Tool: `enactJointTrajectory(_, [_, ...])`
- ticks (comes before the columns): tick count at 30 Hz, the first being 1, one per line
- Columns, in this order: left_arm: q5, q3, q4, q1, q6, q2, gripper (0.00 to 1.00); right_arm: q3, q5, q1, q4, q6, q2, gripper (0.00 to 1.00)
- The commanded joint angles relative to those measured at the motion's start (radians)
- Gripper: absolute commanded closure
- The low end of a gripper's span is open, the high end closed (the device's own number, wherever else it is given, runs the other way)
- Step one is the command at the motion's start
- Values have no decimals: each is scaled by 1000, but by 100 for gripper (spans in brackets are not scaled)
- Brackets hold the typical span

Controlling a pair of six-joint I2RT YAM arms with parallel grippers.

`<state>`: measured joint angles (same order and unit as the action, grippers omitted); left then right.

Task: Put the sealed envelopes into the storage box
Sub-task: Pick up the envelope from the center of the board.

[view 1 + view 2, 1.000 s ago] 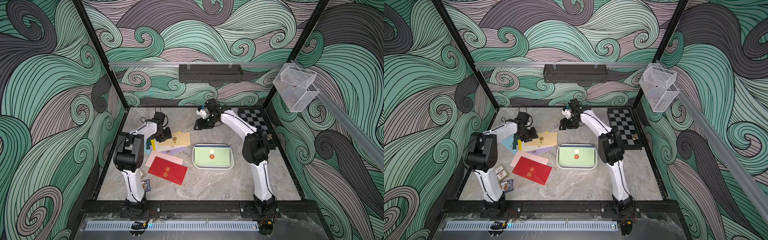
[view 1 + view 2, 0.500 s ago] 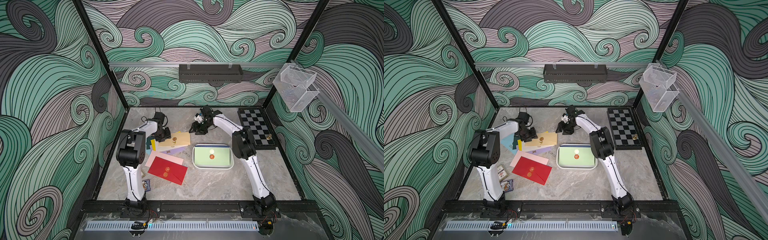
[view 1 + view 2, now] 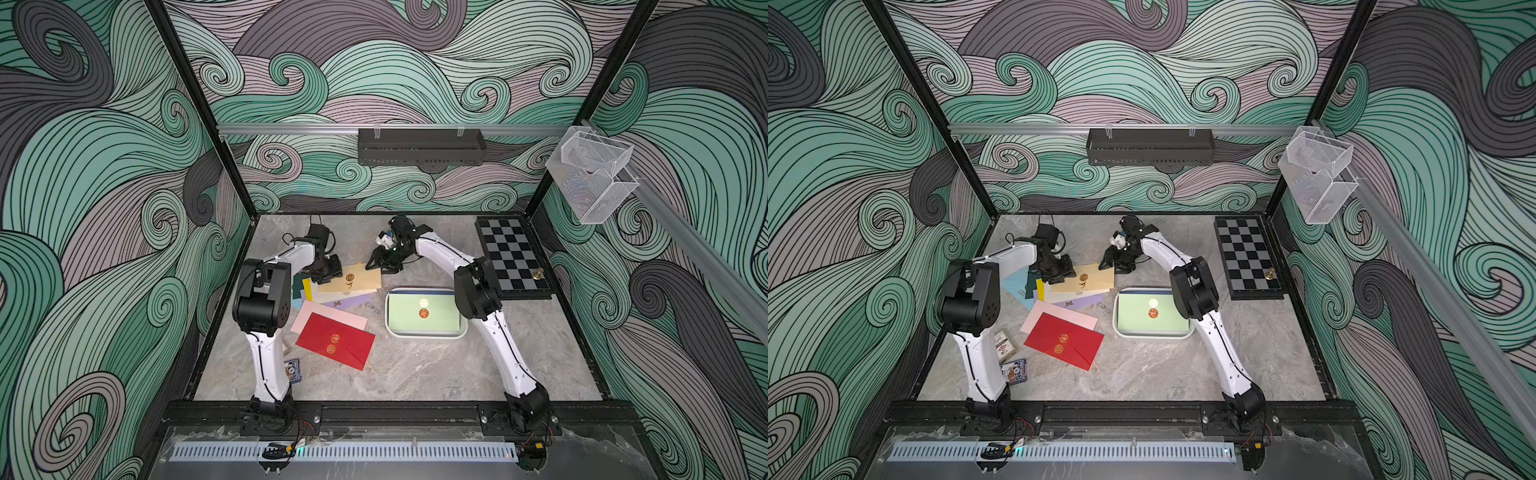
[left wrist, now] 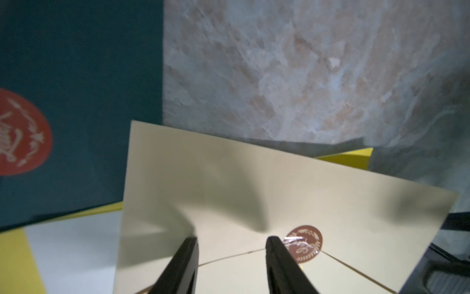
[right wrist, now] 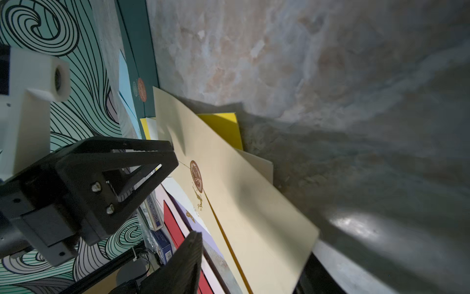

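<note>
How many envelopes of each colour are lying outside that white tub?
Red envelope: 1
Pink envelope: 1
Lilac envelope: 1
Cream envelope: 1
White envelope: 1
Yellow envelope: 1
Dark teal envelope: 1
Light blue envelope: 1
Total: 8 showing

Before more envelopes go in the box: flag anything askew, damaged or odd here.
The cream envelope lies askew on the fanned pile, one end lifted off the table, but its paper looks smooth between the fingers of the left gripper.
</note>
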<state>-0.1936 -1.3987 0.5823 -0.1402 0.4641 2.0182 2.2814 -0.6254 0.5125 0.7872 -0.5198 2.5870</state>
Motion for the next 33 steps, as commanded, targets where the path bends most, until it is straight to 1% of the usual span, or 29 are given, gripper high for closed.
enactJointTrajectory(1, [-20, 13, 23, 2, 2, 27, 53, 34, -49, 7, -13, -14, -35, 47])
enactJointTrajectory(4, [-18, 21, 15, 2, 2, 20, 53, 20, -48, 9, -13, -14, -64, 49])
enactJointTrajectory(7, [-22, 25, 4, 2, 7, 13, 53, -5, -58, 12, -16, -7, -86, 58])
enactJointTrajectory(9, [-27, 26, 1, 2, 7, 6, 53, -11, -70, 16, -18, 8, -89, 68])
enactJointTrajectory(11, [-31, 28, -2, 2, 7, -16, 52, -13, -73, 14, -17, 24, -91, 82])
enactJointTrajectory(14, [-38, 42, -20, 2, 7, -82, 47, -10, -65, 13, -17, 77, -118, 98])
enactJointTrajectory(15, [-38, 46, -27, 2, 4, -110, 46, -10, -63, 14, -18, 95, -129, 100])
enactJointTrajectory(17, [-40, 49, -32, 6, -9, -179, 41, -13, -58, 13, -17, 154, -171, 100])
enactJointTrajectory(18, [-47, 49, -34, 7, -21, -212, 40, -22, -58, 13, -16, 187, -195, 100])
enactJointTrajectory(22, [-78, 40, -31, 8, -124, -368, 35, -125, -69, 4, -15, 373, -353, 100])
enactJointTrajectory(24, [-134, 54, -50, 8, -218, -448, 32, -207, -82, 0, -16, 483, -445, 100])
enactJointTrajectory(25, [-179, 68, -67, 7, -275, -489, 32, -258, -86, -2, -15, 552, -500, 100])
enactJointTrajectory(27, [-221, 89, -94, -2, -348, -562, 30, -370, -87, -2, -16, 701, -612, 100])
enactJointTrajectory(28, [-251, 104, -108, -11, -392, -588, 29, -423, -78, -2, -15, 765, -665, 100])
enactJointTrajectory(29, [-288, 117, -120, -22, -441, -641, 28, -471, -63, -2, -14, 821, -718, 100])
enactJointTrajectory(31, [-322, 122, -95, -55, -567, -695, 26, -552, -39, -2, -14, 913, -806, 100])
enactJointTrajectory(33, [-364, 107, -18, -94, -700, -731, 24, -635, -43, -2, -15, 1022, -890, 100])
